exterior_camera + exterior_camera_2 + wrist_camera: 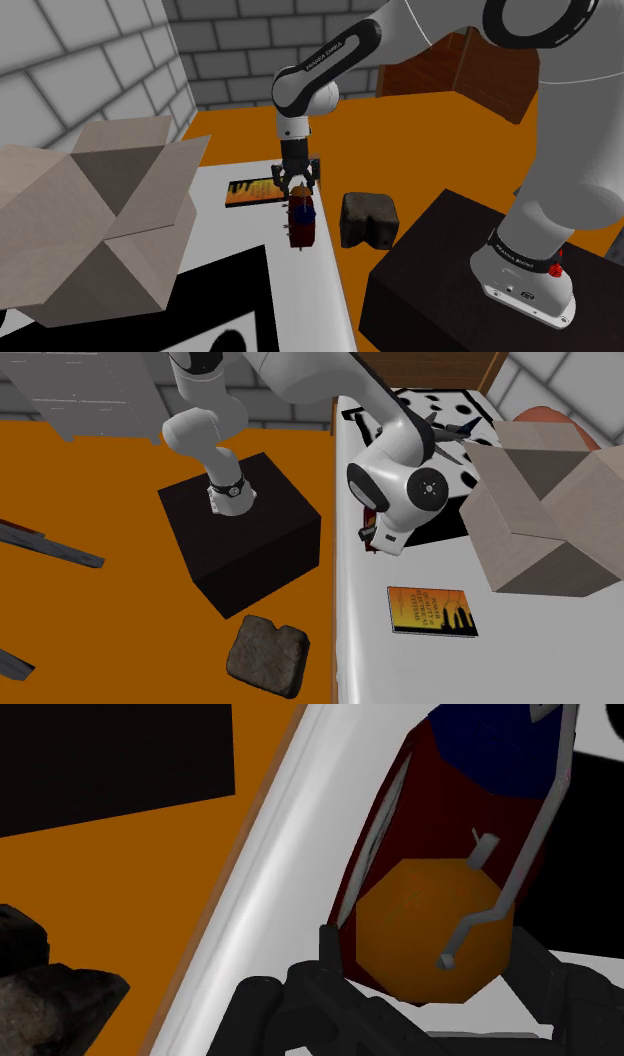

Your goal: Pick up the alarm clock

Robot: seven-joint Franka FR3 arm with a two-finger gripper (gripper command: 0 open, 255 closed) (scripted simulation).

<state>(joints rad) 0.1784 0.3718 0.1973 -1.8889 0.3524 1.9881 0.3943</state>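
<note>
Black gripper (432, 954), fingers spread and clasping nothing, straddles the orange bell (420, 919) of the alarm clock (445, 814). The red-and-blue clock sits directly below it, long axis in line with the fingers, on the white table's (315, 300) edge at the shoulder view's centre.

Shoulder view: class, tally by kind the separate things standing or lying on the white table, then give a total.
Cardboard box: 1
Flat orange-covered book: 1
Alarm clock: 1
Total: 3
</note>
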